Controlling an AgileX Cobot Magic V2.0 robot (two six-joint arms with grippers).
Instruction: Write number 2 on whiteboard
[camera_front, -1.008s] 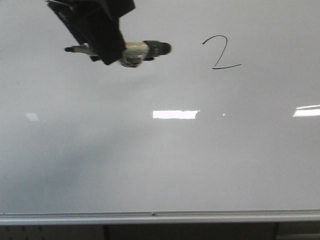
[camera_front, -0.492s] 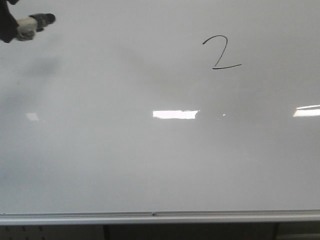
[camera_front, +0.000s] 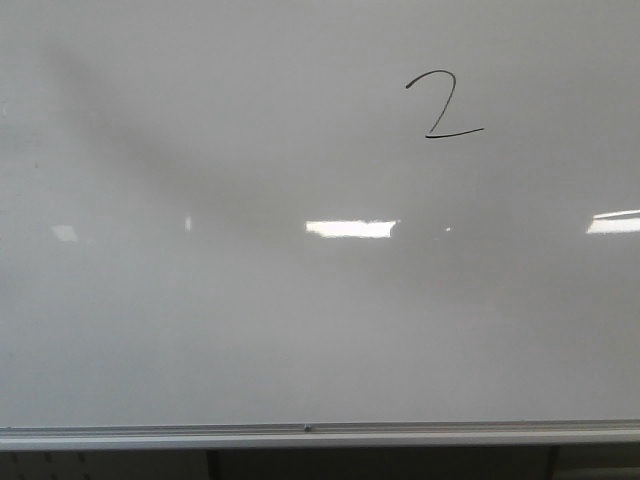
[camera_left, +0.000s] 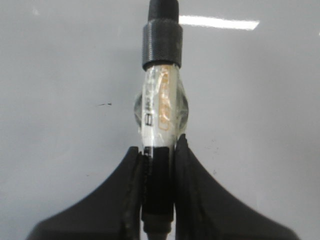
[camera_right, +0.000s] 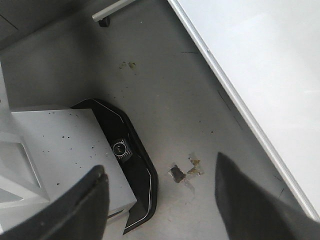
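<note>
We log a large glossy white-grey whiteboard (camera_front: 250, 330) with a silver aluminium rail along its near edge. A thin black hand-drawn number 2 (camera_front: 444, 104) sits upper right on it. The left pincer (camera_left: 159, 155) pinches a black-capped marker with a clear taped barrel (camera_left: 160, 100) above the board. The right pincer (camera_right: 160, 192) is spread wide over a grey floor (camera_right: 165, 100).

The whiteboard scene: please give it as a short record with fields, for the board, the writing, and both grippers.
board: whiteboard, glossy, silver rail along its near edge
writing: number 2, thin black, upper right in the front view
left gripper: shut on marker, over the board
right gripper: open, holds nothing, over the floor beside the board
arms in front view: none
</note>
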